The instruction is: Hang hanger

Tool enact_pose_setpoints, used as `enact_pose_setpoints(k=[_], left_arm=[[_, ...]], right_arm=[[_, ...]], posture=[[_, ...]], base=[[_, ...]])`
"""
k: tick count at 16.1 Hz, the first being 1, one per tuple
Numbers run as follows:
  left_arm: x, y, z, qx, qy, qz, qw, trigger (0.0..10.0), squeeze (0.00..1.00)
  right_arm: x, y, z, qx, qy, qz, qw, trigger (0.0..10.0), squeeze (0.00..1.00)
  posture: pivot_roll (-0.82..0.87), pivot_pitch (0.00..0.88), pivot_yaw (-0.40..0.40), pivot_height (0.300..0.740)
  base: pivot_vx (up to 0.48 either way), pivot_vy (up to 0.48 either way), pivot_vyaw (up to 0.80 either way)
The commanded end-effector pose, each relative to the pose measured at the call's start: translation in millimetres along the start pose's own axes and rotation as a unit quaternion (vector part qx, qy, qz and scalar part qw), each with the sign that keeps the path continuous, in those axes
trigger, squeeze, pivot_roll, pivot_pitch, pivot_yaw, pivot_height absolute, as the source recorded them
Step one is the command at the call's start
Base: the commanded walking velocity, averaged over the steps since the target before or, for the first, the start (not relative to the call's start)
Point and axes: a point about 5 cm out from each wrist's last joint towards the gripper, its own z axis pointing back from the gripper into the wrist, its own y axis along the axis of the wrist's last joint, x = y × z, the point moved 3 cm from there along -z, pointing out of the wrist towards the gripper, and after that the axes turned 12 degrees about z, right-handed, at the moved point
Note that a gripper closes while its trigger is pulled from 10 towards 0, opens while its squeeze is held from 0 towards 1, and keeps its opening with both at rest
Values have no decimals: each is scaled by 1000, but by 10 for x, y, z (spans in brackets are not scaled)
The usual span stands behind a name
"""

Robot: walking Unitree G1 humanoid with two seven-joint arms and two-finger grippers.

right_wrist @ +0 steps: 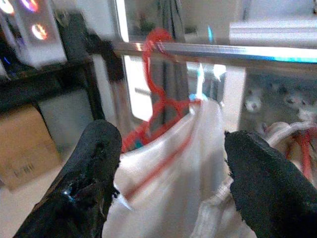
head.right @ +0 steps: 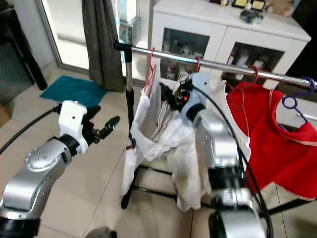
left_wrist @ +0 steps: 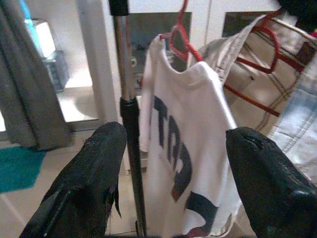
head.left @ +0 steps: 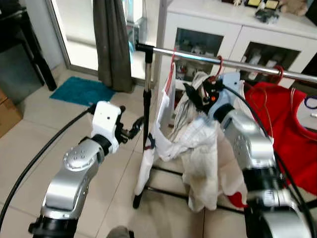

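Note:
A metal clothes rail [head.left: 198, 57] on a black stand pole [head.left: 147, 99] carries three red hangers. The left one [head.left: 173, 59] holds a white shirt with dark letters [left_wrist: 183, 124]. The middle one [head.left: 219, 64] holds a pale checked garment [head.left: 198, 144]. The third holds white cloth, beside a red shirt [head.left: 282, 129]. My right gripper [head.left: 200, 94] is raised just under the rail between the first two hangers and is open; the left hanger's hook [right_wrist: 153, 44] and white cloth lie ahead of it. My left gripper [head.left: 133, 128] is open, left of the pole and pointing at the white shirt.
A blue hanger [head.right: 292, 101] hangs at the rail's far right. A white cabinet [head.left: 223, 29] stands behind the rack, with a grey curtain [head.left: 111, 39] and a teal mat [head.left: 81, 90] to the left. The rack's black base bars [head.left: 163, 191] cross the tiled floor.

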Motion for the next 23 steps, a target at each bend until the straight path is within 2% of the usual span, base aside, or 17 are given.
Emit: enact_pose_setpoints(k=[1, 2, 5, 7, 8, 9, 10, 11, 14, 19, 23], left_arm=[[-17, -13, 28, 2, 17, 1, 1000, 10000, 0], [-12, -29, 39, 4, 25, 3, 1000, 10000, 0], [16, -59, 53, 7, 36, 9, 999, 10000, 0], [38, -64, 51, 6, 35, -1, 999, 10000, 0], [44, -65, 50, 5, 33, -10, 999, 10000, 0], [47, -62, 47, 5, 32, -11, 999, 10000, 0], [51, -58, 46, 5, 31, -12, 999, 10000, 0], [49, -56, 48, 5, 30, -14, 999, 10000, 0], [44, -53, 55, 5, 31, -17, 999, 10000, 0], [67, -32, 62, 15, 27, -11, 999, 10000, 0], [67, -2, 61, 27, 36, -8, 999, 10000, 0]], right_arm=[[43, 138, 105, 29, -17, -12, 999, 10000, 1000], [8, 186, 205, 42, -28, -15, 999, 10000, 1000], [-126, 205, 367, 62, -57, -25, 996, 10000, 1000], [-166, 164, 430, 50, -76, -53, 994, 10000, 1000], [-169, 126, 458, 36, -88, -51, 994, 10000, 1000], [-154, 122, 466, 32, -94, -40, 994, 10000, 698], [-139, 122, 474, 29, -99, -31, 994, 10000, 239], [-123, 103, 479, 21, -102, -23, 994, 10000, 0], [-125, 63, 483, 4, -100, -5, 995, 10000, 0], [-234, -83, 510, -29, -90, 21, 995, 10000, 0], [-283, -243, 570, -56, -94, -7, 994, 10000, 0]], posture=[[89, 0, -49, 740], [83, 0, -51, 740], [72, 0, -55, 740], [72, 0, -55, 740], [71, 0, -55, 740], [72, 0, -56, 740], [73, 0, -57, 740], [76, 0, -59, 740], [81, 0, -64, 740], [84, 0, -69, 740], [83, 0, -72, 740]], base=[[0, 0, 0], [0, 0, 0], [0, -261, 0], [0, -424, 0], [0, -420, 0], [0, -424, 0], [0, -424, 0], [0, -428, 0], [0, -425, 0], [0, -338, 0], [0, 0, 0]])
